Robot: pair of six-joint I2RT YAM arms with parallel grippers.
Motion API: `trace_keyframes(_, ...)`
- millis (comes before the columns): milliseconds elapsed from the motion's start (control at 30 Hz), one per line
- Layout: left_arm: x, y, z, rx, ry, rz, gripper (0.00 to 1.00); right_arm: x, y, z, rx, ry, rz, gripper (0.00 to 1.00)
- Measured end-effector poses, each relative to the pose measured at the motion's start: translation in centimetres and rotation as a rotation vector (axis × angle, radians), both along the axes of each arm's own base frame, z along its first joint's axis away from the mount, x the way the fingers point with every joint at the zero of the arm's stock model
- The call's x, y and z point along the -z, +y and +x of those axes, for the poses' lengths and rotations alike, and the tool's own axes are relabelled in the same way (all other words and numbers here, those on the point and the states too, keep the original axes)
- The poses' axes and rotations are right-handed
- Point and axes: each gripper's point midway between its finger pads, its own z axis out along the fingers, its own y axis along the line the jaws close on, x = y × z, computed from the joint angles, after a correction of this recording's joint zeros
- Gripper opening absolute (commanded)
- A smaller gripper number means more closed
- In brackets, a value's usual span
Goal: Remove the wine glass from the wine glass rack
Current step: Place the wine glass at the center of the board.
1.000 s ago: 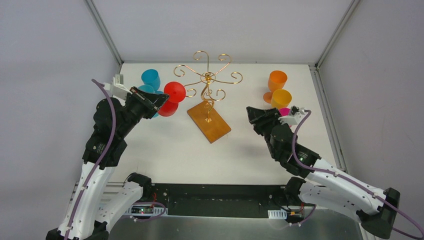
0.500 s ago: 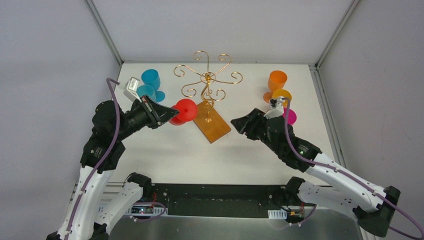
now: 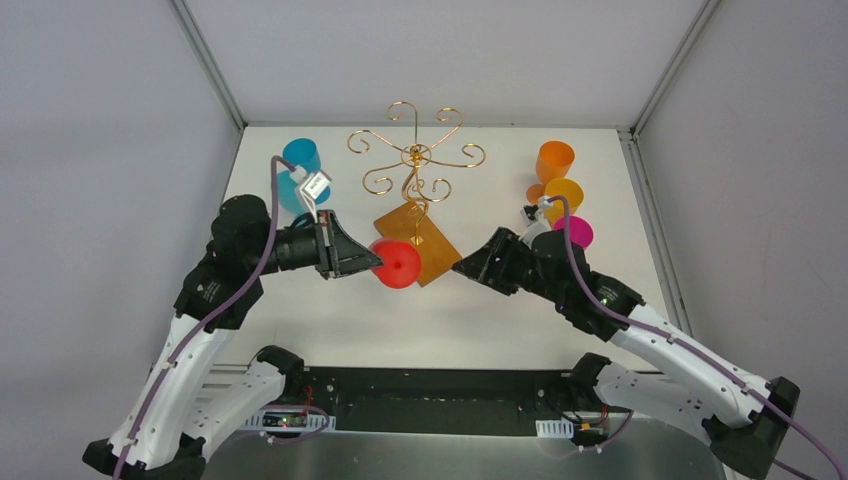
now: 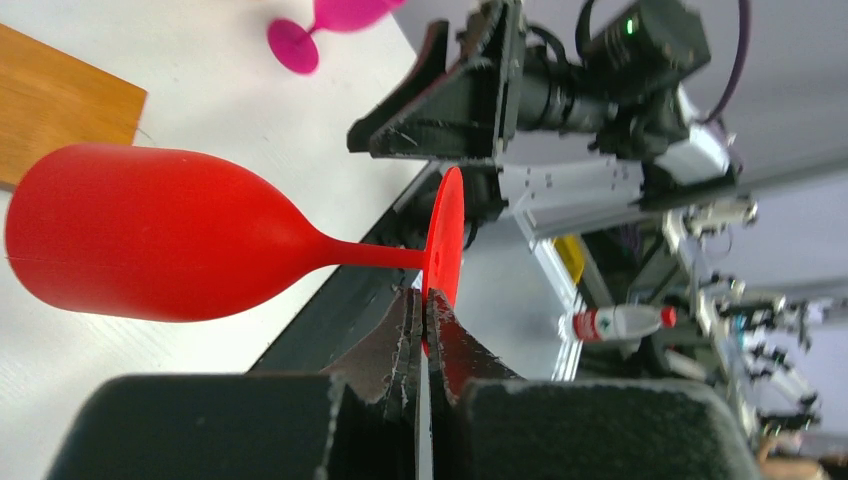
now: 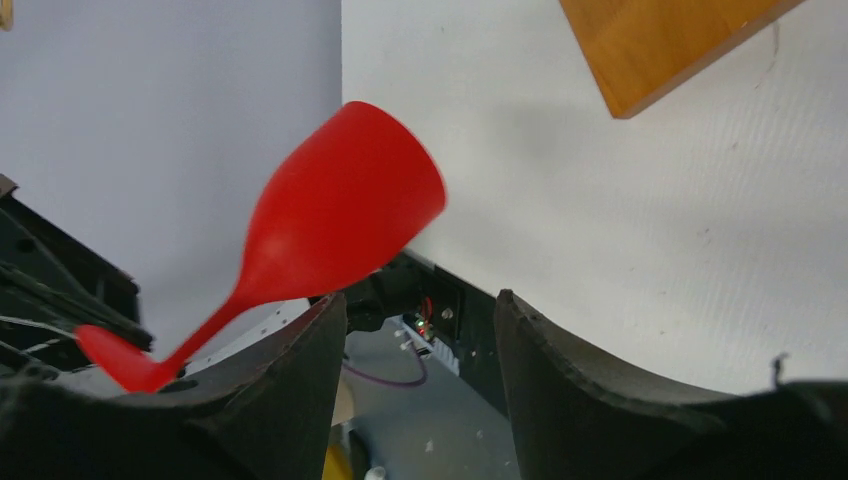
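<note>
A red wine glass (image 3: 397,264) hangs upside down in the air, off the rack, in front of the wooden base (image 3: 432,252). My left gripper (image 3: 372,262) is shut on the glass's flat foot (image 4: 445,235), and the bowl (image 4: 150,235) points away from it. The gold wire wine glass rack (image 3: 415,155) stands at the back centre with no glass on its arms. My right gripper (image 3: 462,268) is open and faces the red bowl (image 5: 340,215) from the right. The bowl lies beyond the left fingertip (image 5: 330,310), not between the jaws.
Blue glasses (image 3: 300,160) stand at the back left. Two orange glasses (image 3: 555,160) and a magenta glass (image 3: 575,232) stand at the back right behind the right arm. The table's near edge and the dark rail (image 3: 420,385) lie well in front of the two grippers.
My left arm carried the red glass from beside the rack toward the front centre and kept it upside down. My right arm swung left toward it and its jaws widened.
</note>
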Motion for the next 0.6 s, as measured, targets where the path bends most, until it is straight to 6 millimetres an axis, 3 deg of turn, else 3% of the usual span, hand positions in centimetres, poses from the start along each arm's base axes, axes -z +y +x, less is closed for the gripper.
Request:
trace_keyframes(233, 3.5, -3.0, -1.4, 0.144, -0.052, 0.142, 0.0, -0.6, 0.3, -0.5, -0.023, 0.151, 0.126, 0.59)
trace_keyframes(467, 5.8, -4.2, -1.6, 0.182, -0.167, 0.264, 0.0, 1.9, 1.1, -2.4, -0.081, 0.329, 0.204, 0.59)
trace_keyframes(600, 6.4, -4.5, -0.9, 0.181, -0.208, 0.305, 0.0, 2.1, 1.8, -3.0, -0.119, 0.385, 0.248, 0.57)
